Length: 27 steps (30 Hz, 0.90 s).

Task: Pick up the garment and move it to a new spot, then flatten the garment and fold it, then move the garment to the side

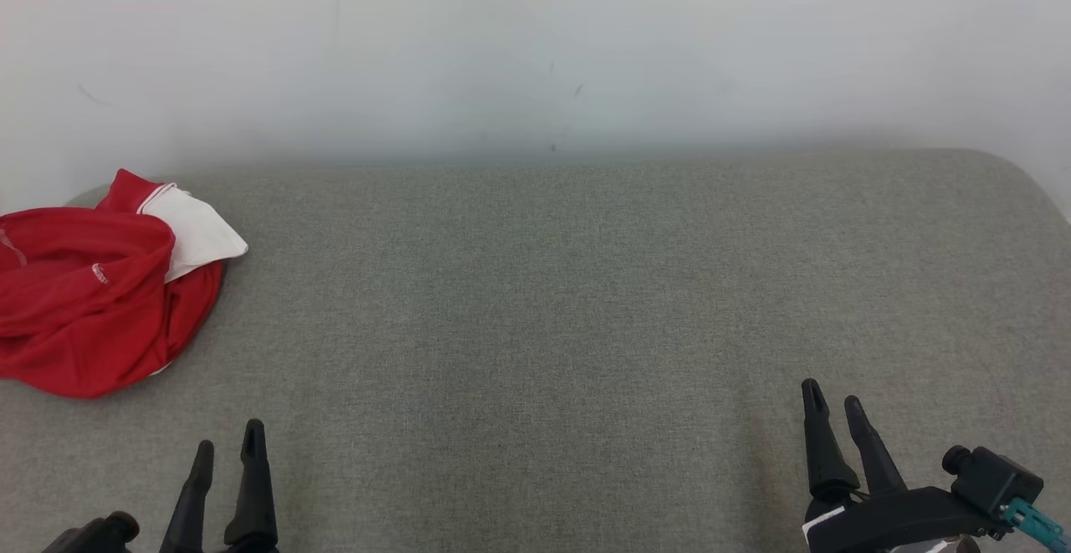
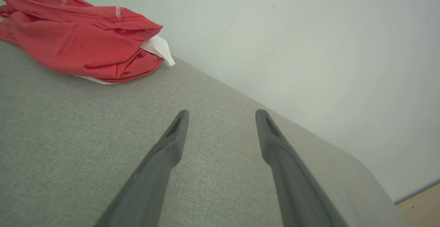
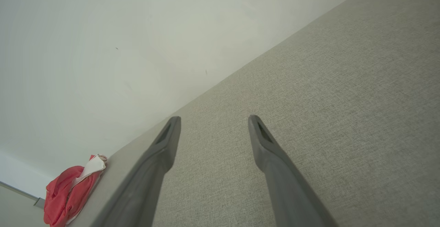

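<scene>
One crumpled garment (image 1: 92, 302) (far left), left gripper (image 1: 228, 436), right gripper (image 1: 832, 394) both spread

A grey woven upholstered surface (image 1: 535, 302) meets a plain pale wall (image 1: 535, 43); wooden floor (image 2: 421, 206) beyond its rounded corner.

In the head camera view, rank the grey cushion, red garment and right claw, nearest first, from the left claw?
1. Grey cushion, just below the left gripper.
2. Red garment, ahead to its left.
3. Right gripper, far across on the right.
</scene>
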Motion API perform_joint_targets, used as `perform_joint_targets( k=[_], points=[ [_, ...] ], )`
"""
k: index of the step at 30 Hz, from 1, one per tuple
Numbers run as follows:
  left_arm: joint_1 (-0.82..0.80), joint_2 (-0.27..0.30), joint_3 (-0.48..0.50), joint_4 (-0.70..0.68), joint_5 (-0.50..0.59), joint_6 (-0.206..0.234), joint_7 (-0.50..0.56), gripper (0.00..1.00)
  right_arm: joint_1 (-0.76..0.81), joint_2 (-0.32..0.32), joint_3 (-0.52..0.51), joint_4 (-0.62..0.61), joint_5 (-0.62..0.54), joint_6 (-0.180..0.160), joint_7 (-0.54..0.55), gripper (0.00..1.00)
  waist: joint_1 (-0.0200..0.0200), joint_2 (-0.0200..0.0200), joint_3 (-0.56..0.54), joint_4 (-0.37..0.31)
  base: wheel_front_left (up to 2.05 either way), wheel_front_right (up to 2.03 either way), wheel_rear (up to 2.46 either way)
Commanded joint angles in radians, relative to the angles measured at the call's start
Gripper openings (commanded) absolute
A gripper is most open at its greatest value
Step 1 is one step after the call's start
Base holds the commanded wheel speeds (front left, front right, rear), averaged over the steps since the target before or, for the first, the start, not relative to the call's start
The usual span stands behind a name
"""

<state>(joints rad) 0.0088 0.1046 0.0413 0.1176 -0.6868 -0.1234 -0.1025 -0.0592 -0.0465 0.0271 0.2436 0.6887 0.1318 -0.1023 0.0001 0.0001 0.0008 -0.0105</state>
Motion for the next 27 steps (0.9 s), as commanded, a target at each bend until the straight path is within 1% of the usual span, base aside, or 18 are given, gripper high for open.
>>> perform_joint_targets(
  k=[1,9,27],
  points=[
    [0.004,0.011,-0.004,-0.017,0.030,-0.003,-0.009,1.00,-0.011,-0.004,0.004,-0.007,-0.032,-0.001,-0.010,1.00,-0.0001,-0.0001,0.000,-0.001,0.00,0.00,0.00],
    [0.018,0.021,-0.012,-0.032,0.133,-0.004,-0.035,1.00,-0.005,-0.004,0.008,0.006,-0.141,-0.001,-0.036,1.00,-0.0001,-0.0001,-0.002,-0.001,0.00,0.00,0.00],
    [0.039,0.030,-0.013,-0.050,0.305,-0.006,-0.081,1.00,-0.001,-0.005,0.027,0.019,-0.331,-0.001,-0.081,1.00,-0.0001,-0.0001,-0.005,-0.004,0.00,0.00,0.00]
  ],
)
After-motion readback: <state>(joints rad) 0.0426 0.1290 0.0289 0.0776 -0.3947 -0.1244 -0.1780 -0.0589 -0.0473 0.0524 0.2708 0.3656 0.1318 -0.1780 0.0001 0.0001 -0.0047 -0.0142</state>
